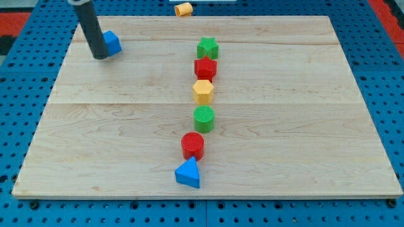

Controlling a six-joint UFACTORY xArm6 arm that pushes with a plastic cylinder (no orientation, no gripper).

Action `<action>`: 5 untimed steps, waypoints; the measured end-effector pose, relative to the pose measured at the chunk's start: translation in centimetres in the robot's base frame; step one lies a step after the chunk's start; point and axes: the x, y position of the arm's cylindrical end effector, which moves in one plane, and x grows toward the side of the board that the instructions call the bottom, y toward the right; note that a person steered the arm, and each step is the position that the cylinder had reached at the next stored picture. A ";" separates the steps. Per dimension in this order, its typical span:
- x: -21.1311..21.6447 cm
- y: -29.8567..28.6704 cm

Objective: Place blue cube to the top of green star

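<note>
The blue cube (112,42) lies near the board's top left corner. My tip (100,55) rests right against the cube's left side, partly hiding it. The green star (207,47) is at the head of a column of blocks in the middle of the board, well to the right of the cube and at about the same height in the view.
Below the green star runs a column: a red block (205,67), a yellow hexagon (202,91), a green cylinder (204,118), a red cylinder (192,145) and a blue triangle (188,173). An orange cylinder (183,9) lies off the wooden board (303,126), above its top edge.
</note>
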 end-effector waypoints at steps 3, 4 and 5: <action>-2.5 6.0; -3.4 4.2; -5.4 1.4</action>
